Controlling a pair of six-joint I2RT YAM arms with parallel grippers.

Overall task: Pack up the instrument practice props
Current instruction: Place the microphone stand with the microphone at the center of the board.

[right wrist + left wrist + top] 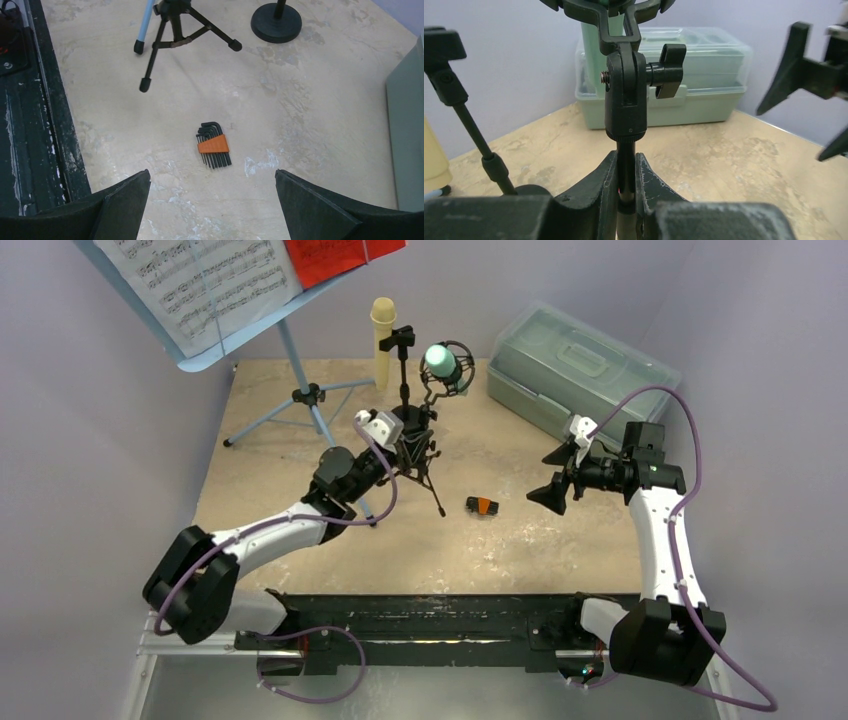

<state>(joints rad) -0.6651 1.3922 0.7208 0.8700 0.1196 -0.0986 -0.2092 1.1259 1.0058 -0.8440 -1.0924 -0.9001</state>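
Black mic holder [625, 100], tripod type, teal toy microphone [438, 360] aboard; held up off the table. Left gripper [626, 172] clamped on its stem. Right gripper [212, 176] spread wide, holding nothing. Handling: lift straight and slowly; judged top-heavy. Case [580, 365] lid apparently shut; open first.

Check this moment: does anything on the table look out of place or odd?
Yes: a black hex key set in an orange holder lies loose on the table, in front of the open right gripper. It is a tool, not a music prop. Nothing looks toppled or spilled.
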